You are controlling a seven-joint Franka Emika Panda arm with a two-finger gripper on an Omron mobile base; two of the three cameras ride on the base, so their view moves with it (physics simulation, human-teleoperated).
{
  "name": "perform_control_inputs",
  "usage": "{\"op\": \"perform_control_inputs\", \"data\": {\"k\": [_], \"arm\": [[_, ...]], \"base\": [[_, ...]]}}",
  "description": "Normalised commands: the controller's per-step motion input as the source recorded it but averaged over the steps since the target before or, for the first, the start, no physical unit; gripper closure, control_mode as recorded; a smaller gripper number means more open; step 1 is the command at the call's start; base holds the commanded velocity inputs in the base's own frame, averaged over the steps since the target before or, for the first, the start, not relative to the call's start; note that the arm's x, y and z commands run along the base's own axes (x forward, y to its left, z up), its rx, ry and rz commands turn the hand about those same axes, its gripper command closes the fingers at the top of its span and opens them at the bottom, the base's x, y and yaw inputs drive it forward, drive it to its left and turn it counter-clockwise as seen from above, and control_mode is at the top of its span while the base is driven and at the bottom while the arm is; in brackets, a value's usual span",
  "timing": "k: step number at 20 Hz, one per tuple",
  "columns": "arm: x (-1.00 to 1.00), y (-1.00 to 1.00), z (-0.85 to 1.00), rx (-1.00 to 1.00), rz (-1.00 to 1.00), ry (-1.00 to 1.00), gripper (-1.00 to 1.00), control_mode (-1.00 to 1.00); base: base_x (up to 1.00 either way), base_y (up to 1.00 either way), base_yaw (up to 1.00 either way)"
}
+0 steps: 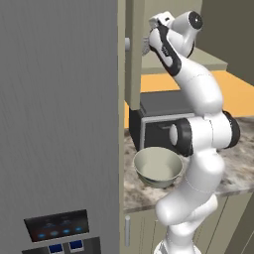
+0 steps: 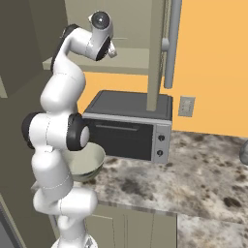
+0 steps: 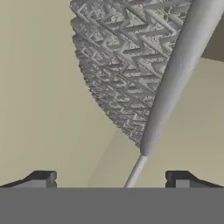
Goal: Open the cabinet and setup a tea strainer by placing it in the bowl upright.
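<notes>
The cabinet stands open, its door (image 2: 157, 58) swung out edge-on with a long grey bar handle (image 2: 172, 43). My gripper (image 3: 111, 179) is up inside the cabinet and open, with both fingertips (image 3: 43, 179) apart and nothing between them. Just ahead of it lies the tea strainer (image 3: 118, 65), a silvery mesh basket with its thin handle (image 3: 175, 83) running down toward the fingers. In the right base view the hand (image 2: 104, 41) hovers over the cabinet shelf (image 2: 131, 60). The pale bowl (image 1: 157, 166) sits empty on the counter below, in front of the oven, and partly behind the arm (image 2: 89, 162).
A black oven (image 2: 128, 126) stands on the marbled counter (image 2: 203, 169) under the cabinet. The open door (image 1: 134, 49) hangs close beside the hand. A tall grey fridge (image 1: 54, 109) fills the left. A wall outlet (image 2: 186, 106) sits on the orange wall.
</notes>
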Motion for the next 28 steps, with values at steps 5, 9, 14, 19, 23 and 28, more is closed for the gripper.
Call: {"op": "perform_control_inputs", "data": {"k": [5, 9, 14, 19, 23, 28], "arm": [[0.27, 0.06, -0.01, 0.00, -0.01, 0.00, -1.00, -1.00], [0.07, 0.09, 0.00, 0.00, -0.02, 0.00, 1.00, -1.00], [0.01, 0.00, 0.00, 0.00, -0.07, 0.00, 1.00, -1.00], [0.00, 0.02, 0.00, 0.00, -0.15, -0.01, 1.00, -1.00], [-0.04, 0.27, 0.01, 0.00, -0.32, -0.07, 1.00, -1.00], [-0.58, 0.04, 0.20, 0.08, -0.34, -0.15, 1.00, -1.00]], "base": [[0.00, 0.00, 0.00], [0.00, 0.00, 0.00], [0.00, 0.00, 0.00], [0.00, 0.00, 0.00], [0.00, 0.00, 0.00], [0.00, 0.00, 0.00]]}}
